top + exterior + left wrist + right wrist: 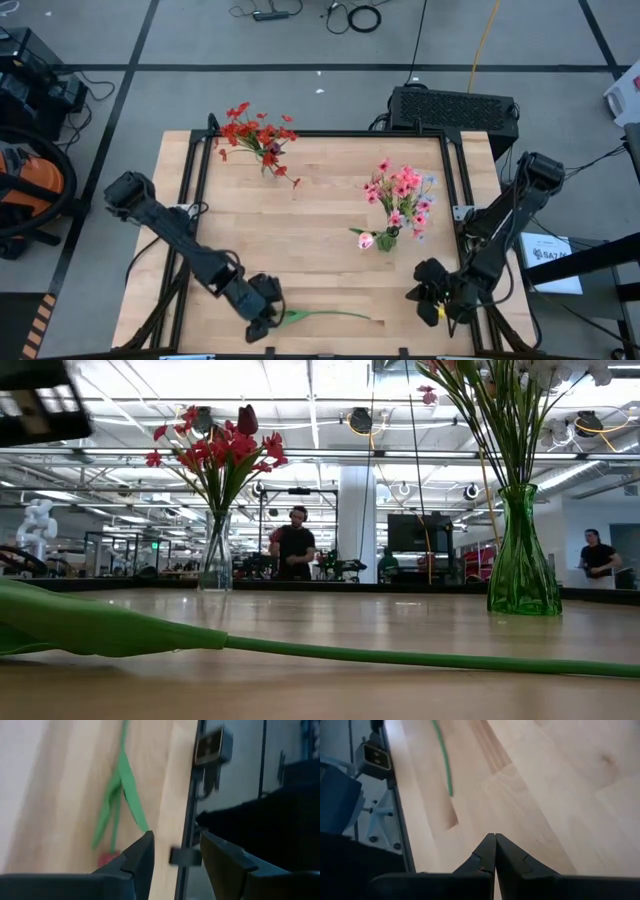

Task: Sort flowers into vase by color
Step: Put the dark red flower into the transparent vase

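A loose flower lies flat on the table near its near edge, with its thin green stem (330, 316) pointing right. Its long leaves (125, 785) and reddish head (106, 859) show in the left wrist view. My left gripper (262, 318) is open and well above the flower's head end. Its fingers (142, 855) stand over the table's near edge, beside the head, touching nothing. My right gripper (435, 295) is shut, hovering off the stem's free end (445, 765). A clear vase of red flowers (260, 145) stands far left. A green vase of pink blossoms (398, 205) stands at right.
A black frame rail (187, 805) and a small bracket (212, 747) run along the table's near edge, close to my left gripper. A pink blossom (365, 239) sits low beside the green vase (522, 560). Bare wood (300, 240) lies between the vases. People stand in the room beyond (295, 545).
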